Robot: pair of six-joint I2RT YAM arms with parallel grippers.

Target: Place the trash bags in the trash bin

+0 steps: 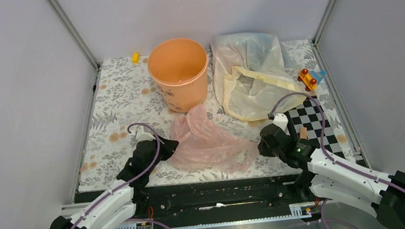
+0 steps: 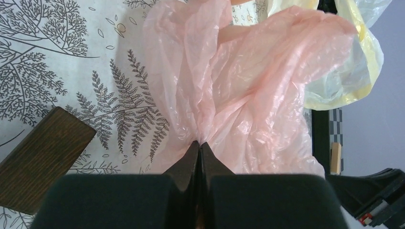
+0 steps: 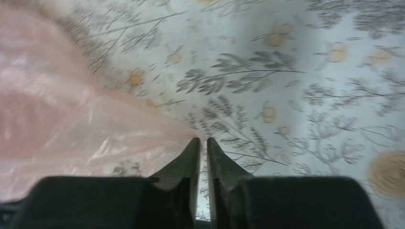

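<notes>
A: What lies toward the far right corner of the counter (image 1: 113, 101)?
B: A crumpled cream-yellow bag (image 1: 255, 95), touching a clear whitish bag (image 1: 250, 50) that reaches the far edge. Just beside them, by the right edge, is a small red, yellow and blue toy (image 1: 310, 78).
A: And nearer?
B: A black-and-white checkerboard (image 1: 317, 116) by the near right corner, with a small tan block (image 1: 303, 132) at its left side. A tiny yellow thing (image 1: 136, 57) sits at the far left corner. A dark wooden block (image 2: 40, 160) lies on the leaf print.

trash bag (image 1: 208, 139) on table (image 1: 115, 118), before trash bin (image 1: 178, 71) | other bags (image 1: 250, 78) right of it
</notes>
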